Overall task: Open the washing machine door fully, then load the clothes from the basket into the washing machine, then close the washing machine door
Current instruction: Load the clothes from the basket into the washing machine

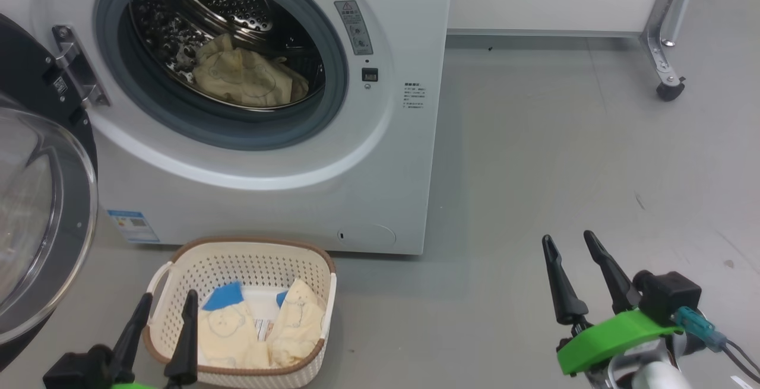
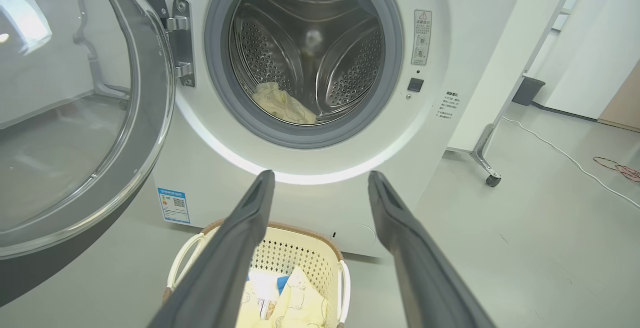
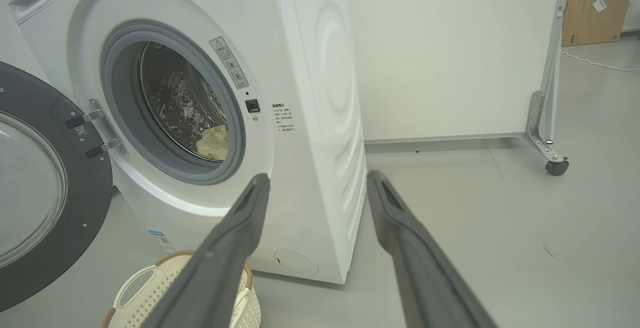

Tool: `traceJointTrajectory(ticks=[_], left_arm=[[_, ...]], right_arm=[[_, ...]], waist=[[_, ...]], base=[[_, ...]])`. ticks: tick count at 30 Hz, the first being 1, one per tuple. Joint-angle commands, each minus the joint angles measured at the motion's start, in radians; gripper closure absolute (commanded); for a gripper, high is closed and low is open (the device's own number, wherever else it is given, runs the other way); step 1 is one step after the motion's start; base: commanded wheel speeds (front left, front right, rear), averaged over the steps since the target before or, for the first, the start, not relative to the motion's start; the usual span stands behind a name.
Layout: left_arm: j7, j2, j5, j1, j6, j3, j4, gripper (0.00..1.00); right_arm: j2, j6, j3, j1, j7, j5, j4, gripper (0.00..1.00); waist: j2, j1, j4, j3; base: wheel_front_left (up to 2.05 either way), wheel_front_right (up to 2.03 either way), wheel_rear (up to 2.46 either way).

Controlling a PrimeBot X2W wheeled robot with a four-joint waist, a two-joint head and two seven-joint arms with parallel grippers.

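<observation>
grey floor [image 1: 534, 169] is seen below the washer [image 1: 368, 187]; its door [image 1: 35, 217] is swung wide open at the left. clothes [image 1: 261, 323] are kept in the basket [image 1: 249, 258] in front, one piece is laid in the drum [image 1: 237, 3]. left gripper [image 1: 168, 295] and right gripper [image 1: 567, 237] are spread fully, nothing is held.

On the washing machine [image 1: 267, 199] we read no words: the grey label [image 2: 421, 36] shows a warning triangle, the blue sticker [image 2: 173, 205] a QR code.
</observation>
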Motion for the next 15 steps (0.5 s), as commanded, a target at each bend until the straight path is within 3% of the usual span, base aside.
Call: traceJointTrajectory(ticks=[1, 15], left_arm=[[-0.011, 0.009, 0.012, -0.034, -0.008, 0.056, -0.021, 0.00], [-0.011, -0.016, 0.036, -0.034, -0.029, 0.073, -0.010, 0.00]], right_arm=[[-0.003, 0.000, 0.022, -0.025, -0.007, 0.000, -0.029, 0.00], [-0.003, 0.000, 0.019, -0.024, -0.007, -0.007, -0.031, 0.00]], waist=[[-0.0001, 0.0000, 0.000, 0.001], [-0.0001, 0.0000, 0.002, 0.010]], base=[[0.00, 0.00, 0.00], [0.00, 0.00, 0.00]])
